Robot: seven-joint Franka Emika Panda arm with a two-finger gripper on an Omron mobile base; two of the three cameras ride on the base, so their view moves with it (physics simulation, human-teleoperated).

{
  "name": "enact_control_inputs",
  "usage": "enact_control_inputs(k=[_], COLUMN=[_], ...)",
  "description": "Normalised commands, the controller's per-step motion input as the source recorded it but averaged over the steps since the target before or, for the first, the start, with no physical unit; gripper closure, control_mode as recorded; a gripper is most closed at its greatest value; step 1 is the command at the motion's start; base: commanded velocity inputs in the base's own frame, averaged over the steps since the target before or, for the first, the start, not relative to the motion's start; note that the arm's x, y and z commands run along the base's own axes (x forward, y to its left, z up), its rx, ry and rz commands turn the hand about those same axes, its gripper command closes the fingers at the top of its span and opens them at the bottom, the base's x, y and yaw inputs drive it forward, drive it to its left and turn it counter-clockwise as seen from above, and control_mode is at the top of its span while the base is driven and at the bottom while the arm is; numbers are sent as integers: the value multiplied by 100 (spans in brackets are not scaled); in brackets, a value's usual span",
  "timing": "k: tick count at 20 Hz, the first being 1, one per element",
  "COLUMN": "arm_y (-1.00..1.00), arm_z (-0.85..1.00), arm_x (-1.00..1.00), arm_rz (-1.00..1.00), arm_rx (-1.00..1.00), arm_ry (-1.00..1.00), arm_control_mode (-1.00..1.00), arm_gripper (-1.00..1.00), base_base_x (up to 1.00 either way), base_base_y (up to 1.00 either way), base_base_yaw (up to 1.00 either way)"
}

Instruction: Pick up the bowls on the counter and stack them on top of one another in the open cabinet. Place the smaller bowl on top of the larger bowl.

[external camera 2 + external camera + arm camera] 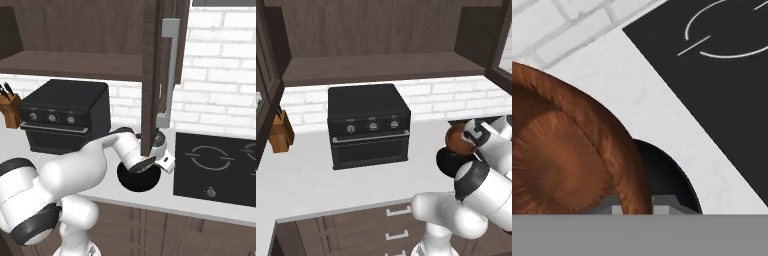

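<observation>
My gripper (632, 204) seems clamped on the smaller bowl (567, 160) rim, low left in the hand view, above the larger bowl (137, 180) on the counter (306, 185). Thin hold; it could slip.

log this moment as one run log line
phase: placing | gripper: shut on brown bowl rim | black bowl: on counter | cabinet: open, shelf bare

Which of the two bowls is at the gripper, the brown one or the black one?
The smaller bowl, glossy reddish-brown: its rim stands between the fingertips. The larger bowl, black, lies behind it.
</observation>
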Motion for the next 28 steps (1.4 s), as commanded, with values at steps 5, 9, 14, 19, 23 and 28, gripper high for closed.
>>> enact_control_inputs(k=[5,9,14,19,23,28], arm_y=[7,0,0,-3,-47,-18], arm_z=[-28,-25,-6,25,52,-6], arm_x=[-1,0,0,0,-54,-28], arm_rz=[0,0,0,0,0,0], arm_rx=[-1,0,0,5,7,0], arm_ry=[13,7,2,-1,3,27], arm_control_mode=[-100,-100,-100,-100,-100,-100], arm_gripper=[100,100,-100,-100,-100,-100], base_base_x=[0,0,0,0,0,0], base_base_y=[0,0,0,0,0,0], base_base_yaw=[0,0,0,0,0,0])
